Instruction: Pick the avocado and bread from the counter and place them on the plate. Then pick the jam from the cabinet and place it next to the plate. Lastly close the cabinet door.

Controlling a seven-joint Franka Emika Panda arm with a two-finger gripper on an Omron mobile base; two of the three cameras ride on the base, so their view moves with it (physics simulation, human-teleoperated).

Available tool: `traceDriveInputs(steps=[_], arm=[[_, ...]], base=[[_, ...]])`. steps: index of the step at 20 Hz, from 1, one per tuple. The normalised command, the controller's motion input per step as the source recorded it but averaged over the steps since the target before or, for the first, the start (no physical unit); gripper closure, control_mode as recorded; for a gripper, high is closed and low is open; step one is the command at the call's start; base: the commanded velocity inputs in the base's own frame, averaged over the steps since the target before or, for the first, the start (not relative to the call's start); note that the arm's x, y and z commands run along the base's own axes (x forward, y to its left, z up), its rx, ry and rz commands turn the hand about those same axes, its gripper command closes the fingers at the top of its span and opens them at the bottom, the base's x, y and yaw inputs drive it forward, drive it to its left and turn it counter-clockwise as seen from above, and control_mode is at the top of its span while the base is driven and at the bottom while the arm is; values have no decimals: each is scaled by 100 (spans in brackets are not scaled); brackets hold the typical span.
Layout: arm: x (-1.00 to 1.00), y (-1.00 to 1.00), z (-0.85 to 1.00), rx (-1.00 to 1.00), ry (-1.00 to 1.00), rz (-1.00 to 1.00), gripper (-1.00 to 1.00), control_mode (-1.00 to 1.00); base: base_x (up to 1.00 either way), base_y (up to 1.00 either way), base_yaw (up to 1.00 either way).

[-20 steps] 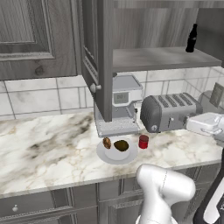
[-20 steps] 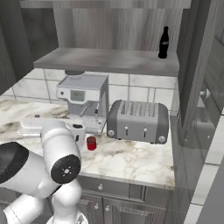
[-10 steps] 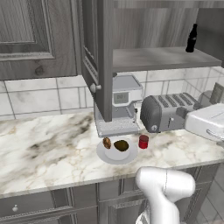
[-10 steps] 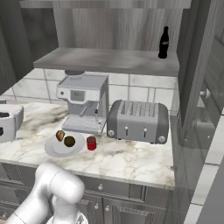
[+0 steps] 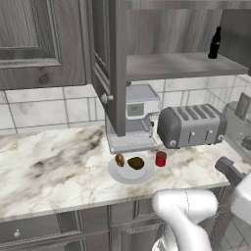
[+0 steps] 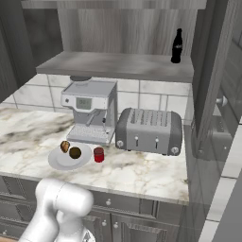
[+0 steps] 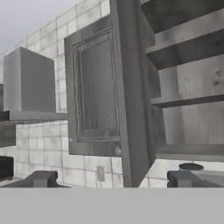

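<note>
The pale plate lies on the marble counter in front of the coffee machine. On it sit the bread and, to its right, the dark avocado. The red jam stands upright on the counter just right of the plate. The cabinet is open; its left door swings out over the counter. My gripper is open and holds nothing, facing that door's panel and knob.
A black bottle stands on the cabinet shelf. A coffee machine and a toaster stand behind the plate. My white arm rises near the counter's front edge.
The hand has pulled back from over the counter toward the lower right of the left base view and left the right base view. Plate, food and jam have not moved.
</note>
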Motion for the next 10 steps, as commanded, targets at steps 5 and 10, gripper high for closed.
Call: traceDriveInputs(steps=[5, 10], arm=[[8, 36, 0, -5, 0, -27, -100, -100], [49, 56, 0, -3, 0, -45, -100, -100]], base=[[0, 0, 0], [0, 0, 0]])
